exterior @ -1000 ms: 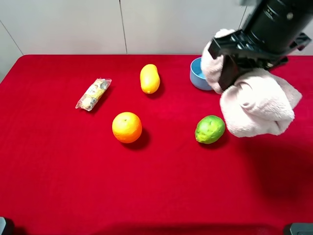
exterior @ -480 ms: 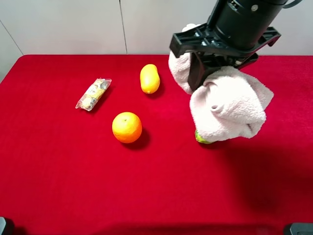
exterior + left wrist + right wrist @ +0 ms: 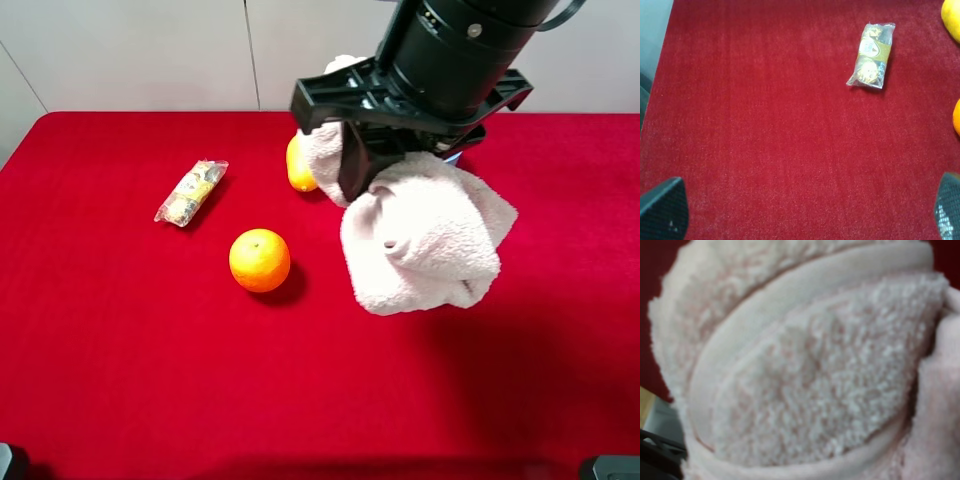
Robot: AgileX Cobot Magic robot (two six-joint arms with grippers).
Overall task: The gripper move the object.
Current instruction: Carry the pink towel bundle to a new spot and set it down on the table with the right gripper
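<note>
My right gripper, a black claw on a large black arm, is shut on the pale pink fluffy towel bundle and holds it in the air over the middle of the red table. The towel hangs down and fills the right wrist view, hiding the fingers there. My left gripper is open and empty; only its two dark fingertips show, over the left part of the table.
An orange lies left of the hanging towel. A yellow fruit sits behind it, partly hidden by the towel. A clear snack packet lies at the left, also in the left wrist view.
My right gripper has carried the towel leftward from the right side to the middle. The towel and arm now cover the green fruit and the blue bowl.
</note>
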